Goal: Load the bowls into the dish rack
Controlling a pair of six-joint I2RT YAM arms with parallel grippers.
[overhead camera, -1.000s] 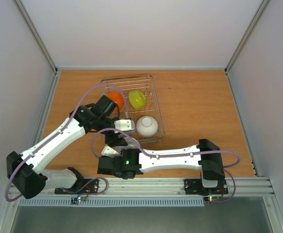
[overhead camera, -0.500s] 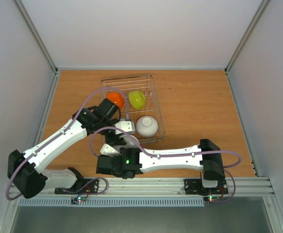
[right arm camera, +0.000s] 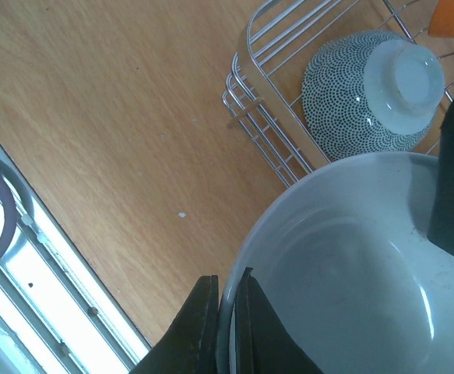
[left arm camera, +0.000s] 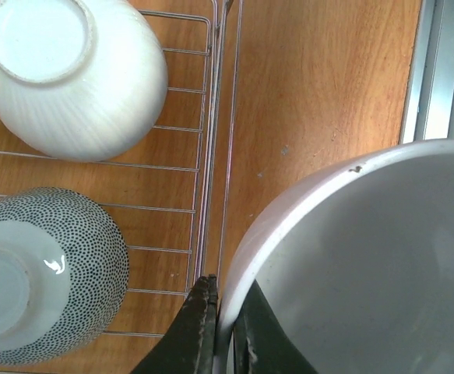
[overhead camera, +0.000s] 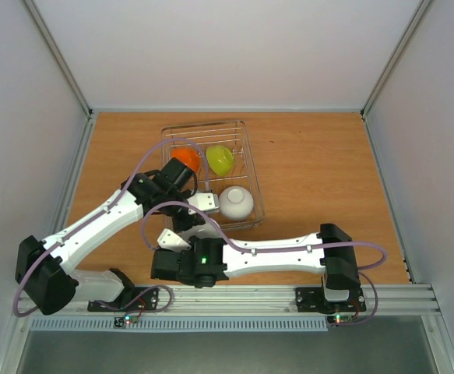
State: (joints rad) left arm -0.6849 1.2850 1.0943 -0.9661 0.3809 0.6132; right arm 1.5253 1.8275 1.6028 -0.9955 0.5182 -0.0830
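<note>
White bowl (left arm camera: 351, 257), the last one out, hangs over the table (left arm camera: 320, 78) just beside the dish rack (left arm camera: 213, 117). Your left jaws and right jaws both pinch a rim, seemingly the same bowl. That's likely a handover toward the rack.

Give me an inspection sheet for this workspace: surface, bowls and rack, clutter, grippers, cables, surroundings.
Surface: wooden table, a few small pale specks.
Job's things: dish rack holds the orange bowl, lime green bowl, racked white bowl and grey dotted bowl, the last two upside down. The held white bowl is outside the rack.
Clutter: nothing seen.
Grippers: left gripper and right gripper each pinch the held white bowl's rim.
Cables: purple cables loop along both arms; one arcs over the rack's left side.
Surroundings: white walls on three sides, metal rail at the near edge.
</note>
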